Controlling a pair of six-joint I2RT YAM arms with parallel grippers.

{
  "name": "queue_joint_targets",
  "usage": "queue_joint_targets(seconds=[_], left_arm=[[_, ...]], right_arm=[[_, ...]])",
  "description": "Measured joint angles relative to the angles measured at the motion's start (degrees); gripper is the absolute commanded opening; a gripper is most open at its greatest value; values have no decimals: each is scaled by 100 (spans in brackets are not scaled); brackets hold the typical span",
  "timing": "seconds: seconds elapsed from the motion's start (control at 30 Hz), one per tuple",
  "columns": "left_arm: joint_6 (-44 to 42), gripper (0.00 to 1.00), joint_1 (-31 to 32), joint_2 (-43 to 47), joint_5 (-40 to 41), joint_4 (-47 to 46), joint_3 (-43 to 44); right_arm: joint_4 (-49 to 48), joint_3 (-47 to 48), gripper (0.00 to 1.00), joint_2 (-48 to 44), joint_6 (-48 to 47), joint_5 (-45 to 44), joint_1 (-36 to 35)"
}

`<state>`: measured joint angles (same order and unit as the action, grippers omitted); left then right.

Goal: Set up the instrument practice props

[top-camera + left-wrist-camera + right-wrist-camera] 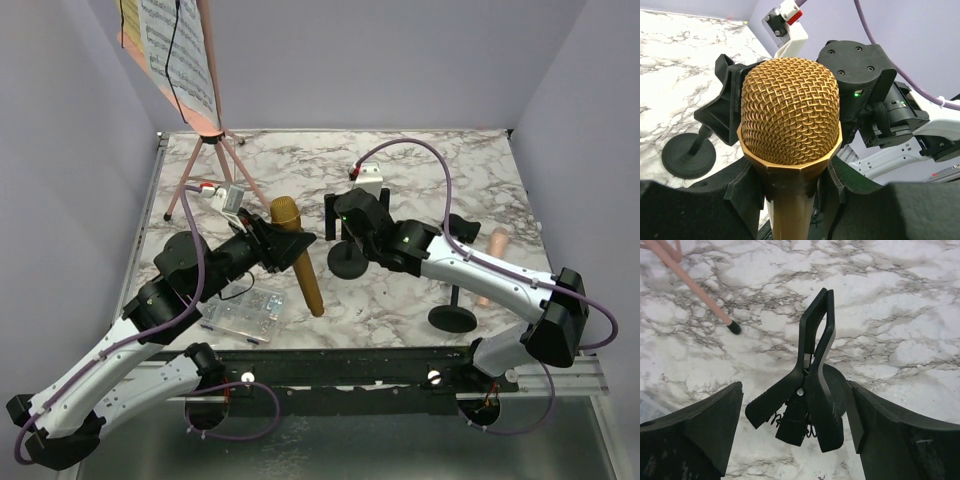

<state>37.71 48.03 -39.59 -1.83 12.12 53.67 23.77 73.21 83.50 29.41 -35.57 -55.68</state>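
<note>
The music rack [205, 140] stands with its sheet-music pages [180, 50] on. My left hand [283, 245] grips the gold microphone [790, 120], and my right hand [795, 387] gapes around a mic holder's clip [816, 340]. The pink microphone [492, 262], half hidden, seems unmounted.

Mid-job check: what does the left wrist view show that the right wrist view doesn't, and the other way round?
Left wrist only: the gold microphone clamped in the left gripper, with the right arm beyond it. Right wrist only: the right gripper open, straddling the spring clip, plus a pink rack leg with a black tip. Both: the black mic holder, seen by its round base from the left and its clip from the right, and the marble table.
</note>
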Motion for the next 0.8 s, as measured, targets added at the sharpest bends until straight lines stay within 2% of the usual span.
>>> queue_joint_targets(seconds=[0.13,0.23,0.3,0.37,0.43,0.47,0.6,0.8], left_arm=[[-2,0,0,7,2,2,0],[-2,0,0,-11,4,2,-2],[-2,0,0,-35,2,4,-11],[-2,0,0,-44,4,26,-13],[-20,0,0,-42,20,42,-13],[-33,0,0,-42,46,44,-13],[-232,0,0,-63,372,136,-9],[-793,0,0,-361,1064,422,234]], right_arm=[[107,111,85,131,-79,-361,-24],[133,164,64,146,-122,-533,-24],[109,164,57,144,-184,-581,-26],[31,160,41,144,-260,-575,-26],[-133,50,7,101,-463,-527,-26],[-291,-63,0,42,-643,-498,-26],[-1102,-861,0,-525,-1484,33,144],[-2194,-1952,0,-1469,-2531,2857,1399]])
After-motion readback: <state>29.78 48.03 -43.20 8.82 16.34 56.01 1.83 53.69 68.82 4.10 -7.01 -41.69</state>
